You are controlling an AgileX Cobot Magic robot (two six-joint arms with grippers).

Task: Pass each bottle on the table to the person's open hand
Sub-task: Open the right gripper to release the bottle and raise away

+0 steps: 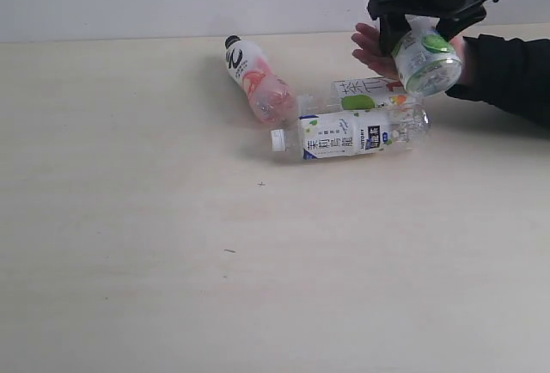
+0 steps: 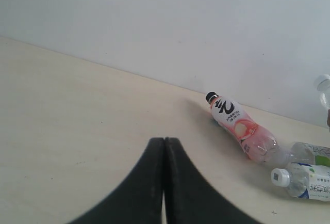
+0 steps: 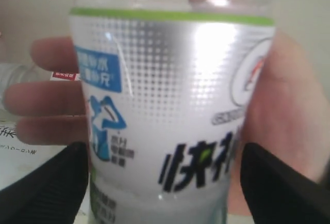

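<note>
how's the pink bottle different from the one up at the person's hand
The pink-labelled bottle lies flat on the table. The white-green bottle is up off it, between the right gripper's jaws and against the person's hand. The pink-labelled bottle has a black cap and a pink label. The white-green bottle's label is silvery white with a green band. Both are small clear plastic bottles.

Your claw (image 3: 164,152) stood spread around the white-green bottle (image 3: 170,95) mid-frame, with the person's open hand (image 3: 281,115) cupped behind it.
</note>
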